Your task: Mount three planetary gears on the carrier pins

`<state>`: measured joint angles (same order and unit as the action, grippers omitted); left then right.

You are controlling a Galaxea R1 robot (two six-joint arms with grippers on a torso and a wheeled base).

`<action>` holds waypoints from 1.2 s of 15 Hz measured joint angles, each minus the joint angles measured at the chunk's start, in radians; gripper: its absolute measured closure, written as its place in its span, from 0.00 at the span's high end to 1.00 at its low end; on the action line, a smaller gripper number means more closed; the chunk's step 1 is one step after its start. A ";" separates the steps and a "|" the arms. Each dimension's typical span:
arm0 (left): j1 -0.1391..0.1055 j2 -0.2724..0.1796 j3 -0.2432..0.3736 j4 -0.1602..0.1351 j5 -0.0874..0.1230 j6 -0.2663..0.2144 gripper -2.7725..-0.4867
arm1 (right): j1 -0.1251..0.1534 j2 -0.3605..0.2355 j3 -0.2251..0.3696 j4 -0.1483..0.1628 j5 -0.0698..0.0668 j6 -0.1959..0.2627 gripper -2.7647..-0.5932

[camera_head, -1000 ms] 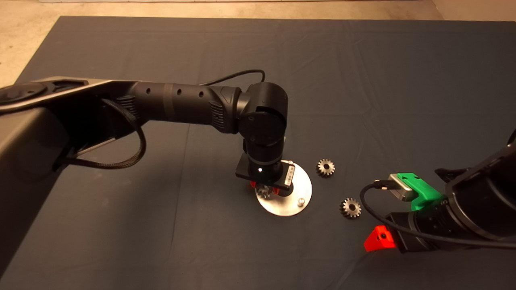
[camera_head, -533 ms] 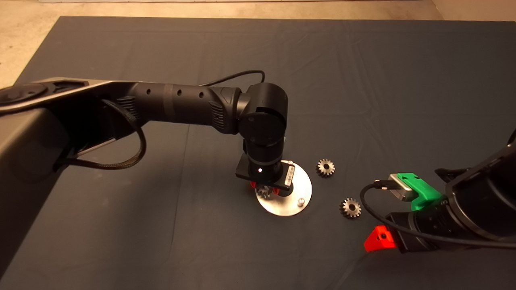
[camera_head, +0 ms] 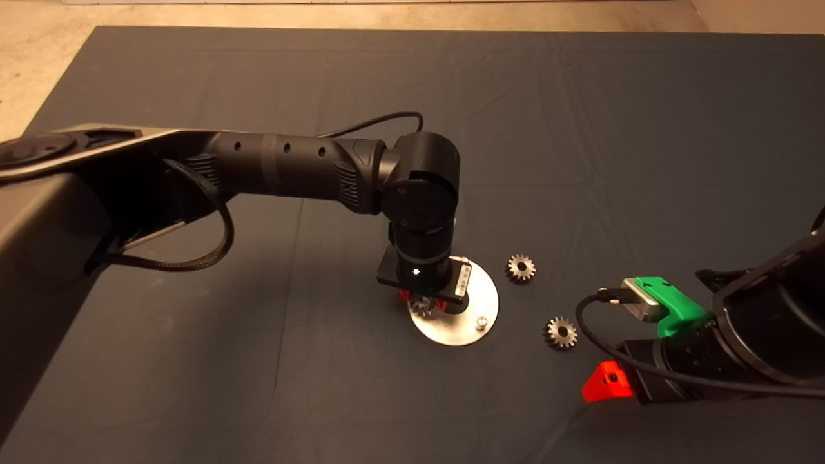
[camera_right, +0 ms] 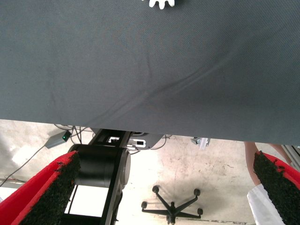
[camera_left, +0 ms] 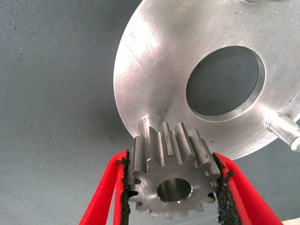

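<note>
Planetary gear (camera_left: 173, 176) is being held clamped between the left gripper (camera_left: 174, 187) fingers, remaining motionless just above a carrier pin (camera_left: 149, 123), so seating is still pending.
</note>
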<state>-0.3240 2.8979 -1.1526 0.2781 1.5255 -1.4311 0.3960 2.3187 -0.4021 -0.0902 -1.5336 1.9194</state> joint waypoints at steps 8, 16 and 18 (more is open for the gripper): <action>0.000 -0.003 -0.004 -0.001 -0.004 0.007 0.20 | 0.000 0.000 0.000 0.000 0.000 0.000 0.99; 0.000 -0.022 -0.001 -0.001 -0.020 0.019 0.20 | 0.000 0.000 0.000 0.000 0.000 0.000 0.99; 0.000 -0.022 -0.001 -0.001 -0.022 0.020 0.20 | 0.000 0.000 0.000 0.000 0.000 0.000 0.99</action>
<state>-0.3243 2.8757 -1.1536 0.2774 1.5034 -1.4115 0.3960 2.3187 -0.4021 -0.0902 -1.5336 1.9194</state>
